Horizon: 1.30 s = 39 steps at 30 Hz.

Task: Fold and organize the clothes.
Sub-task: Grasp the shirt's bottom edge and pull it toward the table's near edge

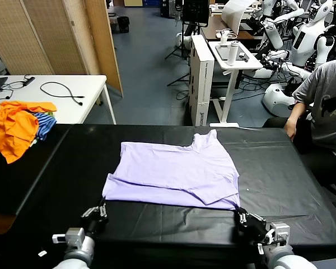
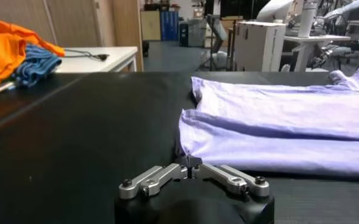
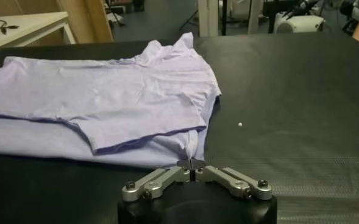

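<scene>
The black table (image 1: 280, 179) is the biggest thing here, and every place below is given relative to it. The lavender T-shirt (image 1: 179, 171) lies flat in the middle of the table, partly folded, with one side turned over the body so that a second layer with a slanted edge shows on top; its collar end points to the right end of the table and its hem lies toward the left end. Beside the far left corner of the table there is a white table (image 1: 73, 95) with a black cable (image 1: 64, 89) on it. On the left end of the black table, well apart from the T-shirt, lies a heap of orange and blue-striped garments (image 1: 17, 126). At the far right end of the table a person in a grey shirt (image 1: 327, 103) sits. The left gripper (image 1: 102, 209) is at the near edge of the table, at the near left corner of the T-shirt, and its fingers are closed together on the hem corner, as the left wrist view shows (image 2: 191, 169). The right gripper (image 1: 240, 214) is at the near right corner of the T-shirt, and its fingers are also pressed together, pinching the cloth there (image 3: 192, 165). A tiny white speck (image 3: 241, 125) lies on the table just beside the right side of the T-shirt.
</scene>
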Available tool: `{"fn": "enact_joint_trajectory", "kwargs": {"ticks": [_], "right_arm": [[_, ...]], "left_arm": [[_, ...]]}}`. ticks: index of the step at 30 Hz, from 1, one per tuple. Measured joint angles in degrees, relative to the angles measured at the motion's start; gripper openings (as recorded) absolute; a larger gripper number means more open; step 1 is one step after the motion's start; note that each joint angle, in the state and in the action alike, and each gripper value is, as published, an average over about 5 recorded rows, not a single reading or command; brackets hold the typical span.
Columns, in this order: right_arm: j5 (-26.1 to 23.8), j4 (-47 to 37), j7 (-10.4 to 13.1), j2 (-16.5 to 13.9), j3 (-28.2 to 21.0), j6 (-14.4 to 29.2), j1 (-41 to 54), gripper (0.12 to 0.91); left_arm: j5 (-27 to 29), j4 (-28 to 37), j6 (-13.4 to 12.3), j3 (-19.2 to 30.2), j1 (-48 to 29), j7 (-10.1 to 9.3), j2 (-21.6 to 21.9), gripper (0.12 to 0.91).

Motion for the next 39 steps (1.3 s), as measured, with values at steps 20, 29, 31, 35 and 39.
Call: {"fn": "enact_joint_trajectory", "kwargs": {"ticks": [20,29,31,35,39], "right_arm": [[-0.35,6.67,-0.92,-1.67,-0.58,-7.33,-4.14,0.159],[-2.17,10.42,-1.50,-2.40,0.11,-8.35,-7.31,0.658],[-1.86,11.73,-1.43,-2.47,0.55,-8.46,-7.73,0.778],[-0.53,13.20,-0.95,-2.70,1.25,-8.49,-6.16,0.895],[1.56,11.99,-0.52,-3.85,0.84,-8.44,-1.02,0.906]], "left_arm": [[1.56,-7.81,1.51,-4.94,12.40,-1.47,-0.09,0.145],[1.08,-10.27,4.00,-5.86,14.93,-3.75,-1.21,0.438],[0.64,-11.10,4.50,-6.38,15.55,-3.80,-1.31,0.570],[-1.54,-13.20,5.20,-7.66,16.12,-3.04,-1.02,0.802],[-3.99,-14.51,5.20,-8.18,14.58,-2.50,0.03,0.896]]}}
